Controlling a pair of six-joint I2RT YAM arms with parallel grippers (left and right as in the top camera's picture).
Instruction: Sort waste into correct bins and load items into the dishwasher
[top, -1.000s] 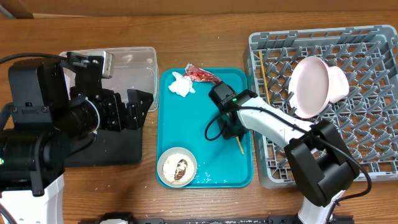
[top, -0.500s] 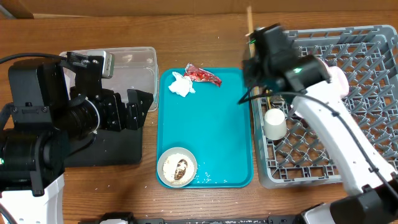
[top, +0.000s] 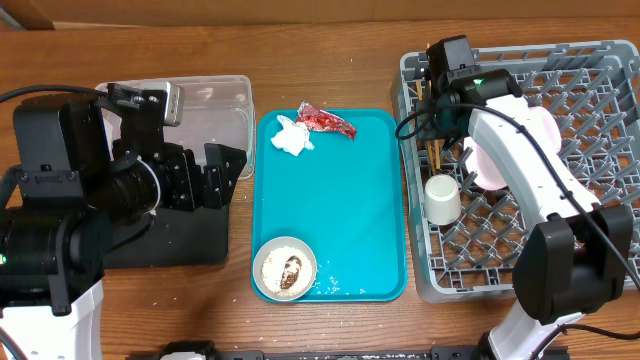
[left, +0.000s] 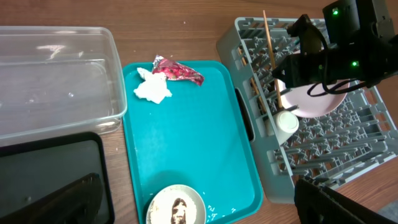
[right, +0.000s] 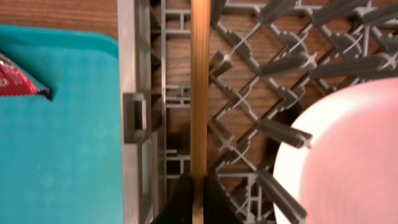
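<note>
My right gripper (top: 436, 112) is shut on a wooden chopstick (right: 199, 93) over the left edge of the grey dish rack (top: 580, 90); its fingertips (right: 198, 190) pinch the stick. The pale pink plate (top: 486, 165) stands in the rack, with the small cup (top: 442, 198) in front of it. The red wrapper (top: 325, 121) and white tissue (top: 291, 138) lie at the far end of the teal tray (top: 350, 200). The off-white bowl (top: 285, 268) with food scraps sits at its near end. My left gripper (top: 222, 172) is open and empty over the black tray (top: 190, 235).
The clear tub (top: 215, 110) stands behind the black tray, left of the teal tray. Rice bits (top: 325, 287) lie on the teal tray beside the bowl. Rows of pegs fill the rack. Another chopstick (left: 255, 93) lies along the rack's left side.
My right gripper lifted the chopstick off the teal tray, swung it up past the rack's far corner, and now holds it over the rack's left edge. The left arm has not moved.
</note>
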